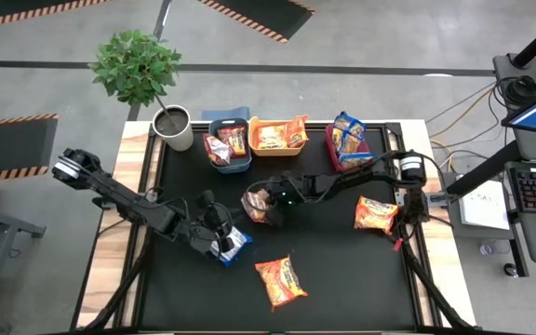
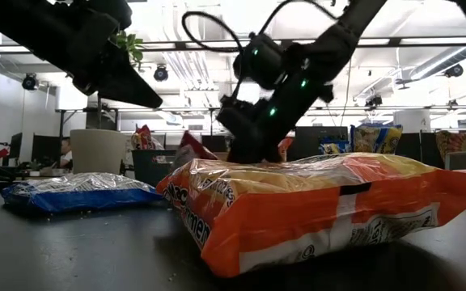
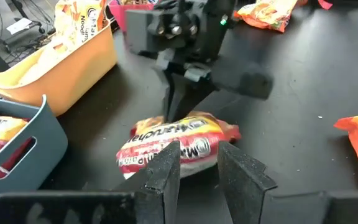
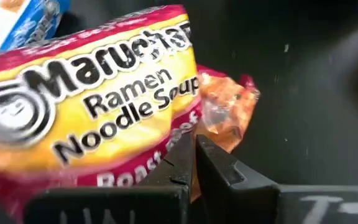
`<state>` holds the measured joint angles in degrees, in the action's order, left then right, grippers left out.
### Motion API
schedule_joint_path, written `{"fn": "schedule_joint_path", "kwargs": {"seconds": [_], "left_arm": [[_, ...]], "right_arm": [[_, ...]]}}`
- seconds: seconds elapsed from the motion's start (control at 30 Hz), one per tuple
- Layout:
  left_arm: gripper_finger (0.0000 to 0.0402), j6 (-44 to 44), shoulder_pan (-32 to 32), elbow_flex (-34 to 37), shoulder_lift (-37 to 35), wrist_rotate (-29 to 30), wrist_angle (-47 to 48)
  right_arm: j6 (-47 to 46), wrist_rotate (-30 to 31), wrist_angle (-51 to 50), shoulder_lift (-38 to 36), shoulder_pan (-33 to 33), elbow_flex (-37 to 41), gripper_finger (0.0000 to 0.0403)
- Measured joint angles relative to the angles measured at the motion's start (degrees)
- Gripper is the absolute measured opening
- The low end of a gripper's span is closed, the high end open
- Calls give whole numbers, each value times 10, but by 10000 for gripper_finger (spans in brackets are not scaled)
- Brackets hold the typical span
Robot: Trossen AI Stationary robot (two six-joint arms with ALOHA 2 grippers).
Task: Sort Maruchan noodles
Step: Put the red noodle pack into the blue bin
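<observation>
Right gripper (image 4: 191, 163) clamped on edge of dark red packet (image 1: 257, 206), mid-table, just below blue bin (image 1: 230, 160). Step in hand, by judgement: pick secured, lift not yet begun. Next calls for clean rise, then carry to bin holding like packets; thin crinkly edge may slip.

Left gripper (image 3: 196, 163) jaws slightly apart, empty, hovering beside blue packet (image 1: 232, 245).

Right wrist view shows pinch on wrapper seam. High view shows three bins, two orange packets (image 1: 280, 280) loose on table.

"Maruchan Ramen Noodle Soup", red pkt (image 4: 92, 106)
</observation>
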<state>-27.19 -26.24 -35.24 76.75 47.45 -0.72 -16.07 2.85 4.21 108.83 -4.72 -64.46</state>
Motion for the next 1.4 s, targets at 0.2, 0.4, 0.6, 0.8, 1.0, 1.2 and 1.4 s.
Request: {"fn": "schedule_joint_path", "kwargs": {"seconds": [0.2,0.4,0.6,0.8,1.0,1.2,1.4], "left_arm": [[90,6,2,0,0,-1,-25],[90,37,2,0,0,-1,-76],[90,51,2,0,0,-2,-90],[90,52,2,0,0,-11,-92],[87,35,2,1,14,-49,-110],[72,46,23,1,104,-49,-225],[48,39,74,1,195,-82,-309]], "right_arm": [[-33,2,-39,-53,26,0,11],[-35,19,49,-51,65,0,11],[-39,77,142,8,82,0,11],[-32,20,178,18,83,-19,11],[14,12,82,-74,84,-19,11],[40,47,-3,-159,88,-5,11],[41,99,0,-203,98,44,11]]}}
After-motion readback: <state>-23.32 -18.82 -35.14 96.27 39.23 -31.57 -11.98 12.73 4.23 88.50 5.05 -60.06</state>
